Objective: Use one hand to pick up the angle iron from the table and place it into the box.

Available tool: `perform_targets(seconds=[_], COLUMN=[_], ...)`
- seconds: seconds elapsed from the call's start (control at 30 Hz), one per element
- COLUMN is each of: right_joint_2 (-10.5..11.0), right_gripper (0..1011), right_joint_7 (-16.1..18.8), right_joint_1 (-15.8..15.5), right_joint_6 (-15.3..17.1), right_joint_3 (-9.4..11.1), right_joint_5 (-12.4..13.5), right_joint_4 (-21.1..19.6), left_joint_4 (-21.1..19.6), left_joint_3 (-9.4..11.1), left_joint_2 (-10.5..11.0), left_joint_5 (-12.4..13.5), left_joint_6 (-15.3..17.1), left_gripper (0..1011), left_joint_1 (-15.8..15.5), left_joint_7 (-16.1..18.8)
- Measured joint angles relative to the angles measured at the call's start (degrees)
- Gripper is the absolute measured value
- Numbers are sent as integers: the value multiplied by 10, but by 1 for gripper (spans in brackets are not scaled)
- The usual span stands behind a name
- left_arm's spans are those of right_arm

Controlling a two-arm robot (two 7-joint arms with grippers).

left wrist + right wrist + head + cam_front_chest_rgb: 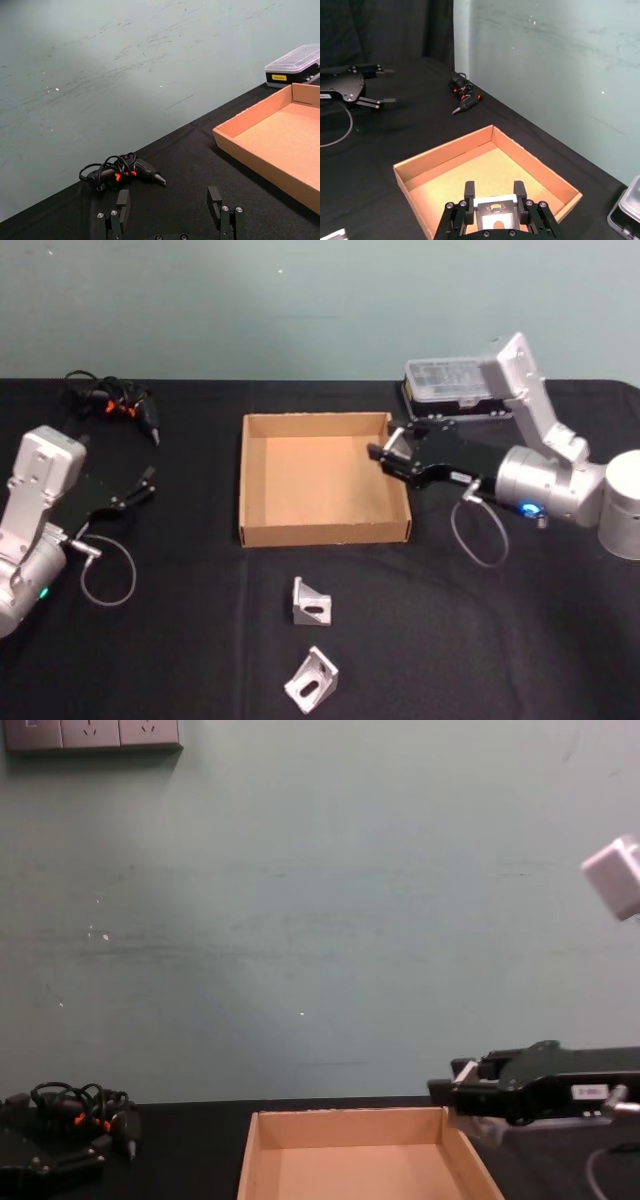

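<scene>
Black worktop [180,640] carries everything. At its centre sits the box [325,532], tan cardboard with nothing inside.

The right hand [385,455] hangs at the box's 3 o'clock wall, and its jaws are clamped on an angle iron [494,210], held above the rim rather than deep over the floor. The left hand [145,485] is parked well out at 9 o'clock with its jaws spread wide and holding nothing. A black case [450,380] with a clear lid lies at 1 o'clock, and a glue gun with its cable coiled [115,400] at 10 o'clock. Two more angle irons, one nearer the box [311,603] and one farther from it [311,680], lie on the worktop at 6 o'clock.

We judge the main risk to be letting go too near that wall. The piece could strike the rim and tip back out onto the worktop. Lowering here could also push the jaws onto the cardboard and shove or crush the light box. A high release might make the metal bounce.

As for writing, the case has a yellow label [279,78], and we cannot read its print. A pale tag on the right hand [588,1092] is likewise illegible.
</scene>
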Motion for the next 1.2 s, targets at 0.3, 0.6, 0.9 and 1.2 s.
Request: perform_targets(seconds=[0.3,0.6,0.9,1.2], right_joint_2=[-53,-87,-106,-118], right_gripper=[474,474,474,474], right_joint_7=[20,37,48,56], right_joint_1=[42,65,77,84], right_joint_6=[-13,-24,-28,-29], right_joint_3=[-17,-25,-30,-33], right_joint_5=[-26,-43,-56,-67], right_joint_4=[102,162,194,213], left_joint_4=[0,0,0,0], left_joint_3=[0,0,0,0], left_joint_2=[0,0,0,0], left_joint_5=[0,0,0,0], left_joint_6=[0,0,0,0], left_gripper=[1011,1011,1011,1011], left_joint_1=[0,0,0,0], left_joint_7=[0,0,0,0])
